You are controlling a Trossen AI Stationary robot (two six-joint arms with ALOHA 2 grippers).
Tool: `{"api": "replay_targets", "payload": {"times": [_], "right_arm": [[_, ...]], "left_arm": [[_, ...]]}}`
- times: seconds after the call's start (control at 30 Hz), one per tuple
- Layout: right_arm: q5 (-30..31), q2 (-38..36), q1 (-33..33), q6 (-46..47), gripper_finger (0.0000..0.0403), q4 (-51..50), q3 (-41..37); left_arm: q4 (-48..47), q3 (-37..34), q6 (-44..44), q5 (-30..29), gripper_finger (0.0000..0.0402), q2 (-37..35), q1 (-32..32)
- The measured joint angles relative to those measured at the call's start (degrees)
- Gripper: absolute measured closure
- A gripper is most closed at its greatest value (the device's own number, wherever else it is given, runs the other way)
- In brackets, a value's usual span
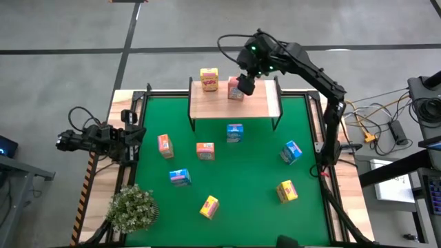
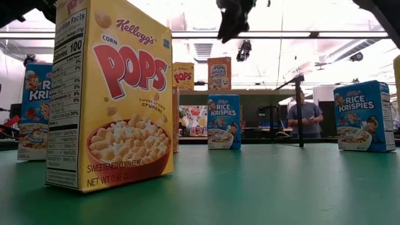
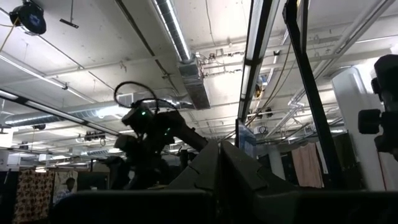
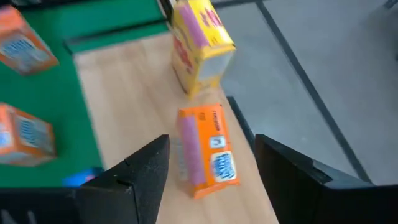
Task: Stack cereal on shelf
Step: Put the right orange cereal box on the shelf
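Right claw (image 4: 211,168) released (above shelf (image 1: 262,103)); orange box (image 4: 208,152) upright | left claw clenched

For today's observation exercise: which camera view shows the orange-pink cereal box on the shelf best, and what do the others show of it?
The right wrist view: the orange-pink box fills the space between the right gripper's open fingers, on the shelf. The high view shows it partly hidden under the gripper. The low view shows it small and far off. The left wrist view misses it.

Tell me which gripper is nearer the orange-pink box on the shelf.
Right. The right gripper hovers directly over the orange-pink box on the shelf, jaws open. The left gripper waits at the mat's left edge, far away.
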State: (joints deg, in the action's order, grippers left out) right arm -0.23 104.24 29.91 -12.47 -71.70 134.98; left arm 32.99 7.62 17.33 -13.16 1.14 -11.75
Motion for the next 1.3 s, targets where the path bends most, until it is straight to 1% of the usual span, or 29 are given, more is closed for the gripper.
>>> {"api": "replay_targets", "payload": {"times": [0.17, 0.3, 0.4, 0.5, 0.57, 0.63, 0.73, 0.83, 0.9, 1.07, 1.2, 1.3], "right_arm": [[0.0, -2.6, -4.2, 3.5, 0.0202, -0.3, 0.0], [0.8, -3.7, -9.2, 5.5, 0.0237, -0.8, -0.5], [5.8, -4.0, -13.9, 6.3, 0.0271, -1.1, -2.1], [11.5, -4.5, -18.3, 6.6, 0.0306, -1.1, -6.0], [13.5, -5.2, -20.7, 7.4, 0.0328, -0.3, -9.6], [13.8, -6.2, -22.4, 8.4, 0.0347, 2.0, -13.9], [15.3, -8.3, -24.0, 8.8, 0.0372, 8.1, -21.8], [19.1, -10.7, -24.8, 8.4, 0.0389, 14.9, -29.8], [21.5, -12.5, -24.7, 8.1, 0.0393, 19.5, -35.1], [23.4, -15.8, -23.0, 5.6, 0.0394, 37.3, -48.6], [24.7, -16.1, -20.9, 2.3, 0.0394, 53.2, -58.0], [24.9, -15.4, -18.7, 0.9, 0.0394, 61.5, -62.5]], "left_arm": [[0.0, 0.1, 0.0, 0.0, 0.0402, 0.0, 0.0], [0.0, 0.1, -0.1, 0.0, 0.0402, 0.0, 0.0], [0.0, 0.1, -1.1, 0.0, 0.0402, 0.0, 0.0], [0.0, 0.1, -1.4, 0.1, 0.0402, 0.0, 0.0], [0.0, 0.1, -1.5, 0.3, 0.0402, 0.0, 0.0], [0.0, 0.1, -1.5, 0.3, 0.0402, 0.0, 0.0], [0.0, 0.1, -1.5, 0.3, 0.0402, 0.0, 0.0], [0.1, 0.1, -1.6, 0.3, 0.0402, 0.0, 0.0], [0.3, 0.1, -1.6, 0.3, 0.0402, 0.0, 0.0], [0.8, 0.1, -1.6, 0.3, 0.0402, 0.0, 0.0], [1.1, 0.1, -1.5, 0.3, 0.0402, 0.0, 0.0], [1.1, 0.1, -1.6, 0.3, 0.0402, 0.0, 0.0]]}}
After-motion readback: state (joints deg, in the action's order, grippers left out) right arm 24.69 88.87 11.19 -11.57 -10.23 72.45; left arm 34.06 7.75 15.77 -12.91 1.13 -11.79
